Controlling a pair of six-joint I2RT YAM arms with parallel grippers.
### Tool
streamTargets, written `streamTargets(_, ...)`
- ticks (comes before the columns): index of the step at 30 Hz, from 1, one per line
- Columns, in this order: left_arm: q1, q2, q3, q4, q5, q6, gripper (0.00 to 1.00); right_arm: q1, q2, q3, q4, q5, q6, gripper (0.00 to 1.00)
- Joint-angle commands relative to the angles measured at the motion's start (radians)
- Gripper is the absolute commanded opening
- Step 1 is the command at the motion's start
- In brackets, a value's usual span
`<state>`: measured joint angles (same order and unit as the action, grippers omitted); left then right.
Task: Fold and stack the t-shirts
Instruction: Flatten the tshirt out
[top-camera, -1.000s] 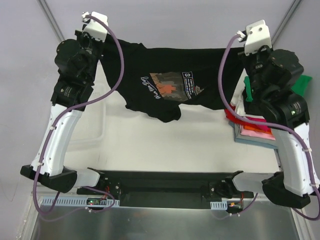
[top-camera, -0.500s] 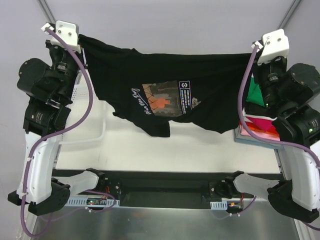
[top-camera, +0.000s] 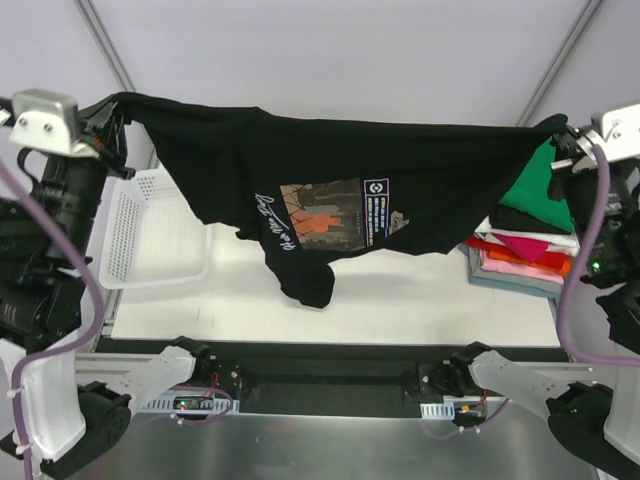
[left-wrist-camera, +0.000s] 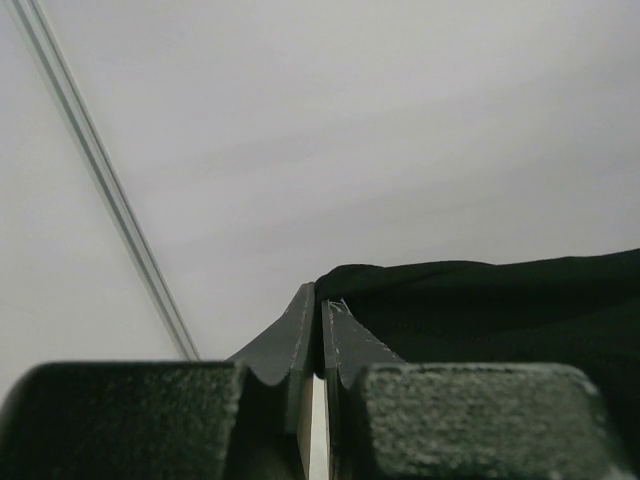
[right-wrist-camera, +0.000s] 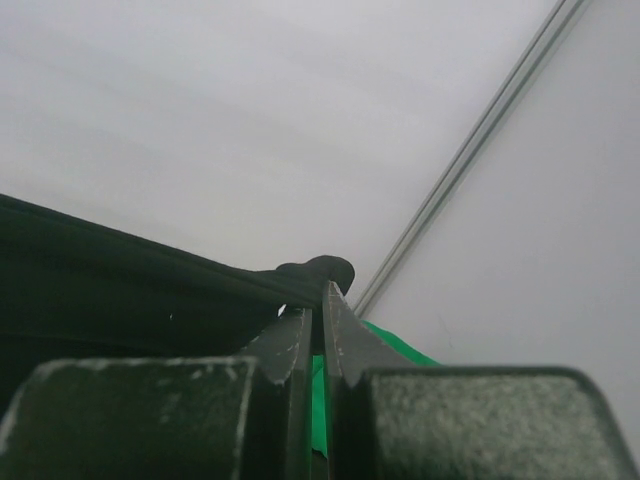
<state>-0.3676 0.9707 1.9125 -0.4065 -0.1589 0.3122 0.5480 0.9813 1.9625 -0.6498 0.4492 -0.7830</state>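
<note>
White tabletop (top-camera: 400, 300) stretches beneath the black t-shirt (top-camera: 330, 170), which hangs spread in the air between the two arms. The left gripper (left-wrist-camera: 320, 312) is clamped on one top corner and the right gripper (right-wrist-camera: 320, 300) on the other. Lowering both evenly with the top edge taut should lay it flat. The room to work is between the mesh basket (top-camera: 140, 235) on the left and the stack of folded t-shirts (top-camera: 520, 255) on the right.

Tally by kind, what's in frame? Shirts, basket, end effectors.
Black shirt, held: 1
Folded shirt stack: 1, layers unclear
Basket: 1
End effectors: 2, left end effector, right end effector
Total: 5
</note>
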Motion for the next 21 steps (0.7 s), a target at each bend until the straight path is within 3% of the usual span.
streamTargets(1,-0.002,-0.069,-0.047,0.026,0.019,-0.035,0.0,0.0,-0.043,-0.011,0.012,-0.032,0.025,0.01)
streamTargets(21,-0.002,-0.148,-0.064,-0.006,0.002,0.005,0.0,-0.011,-0.112,-0.063,-0.017,-0.087,0.039,0.01)
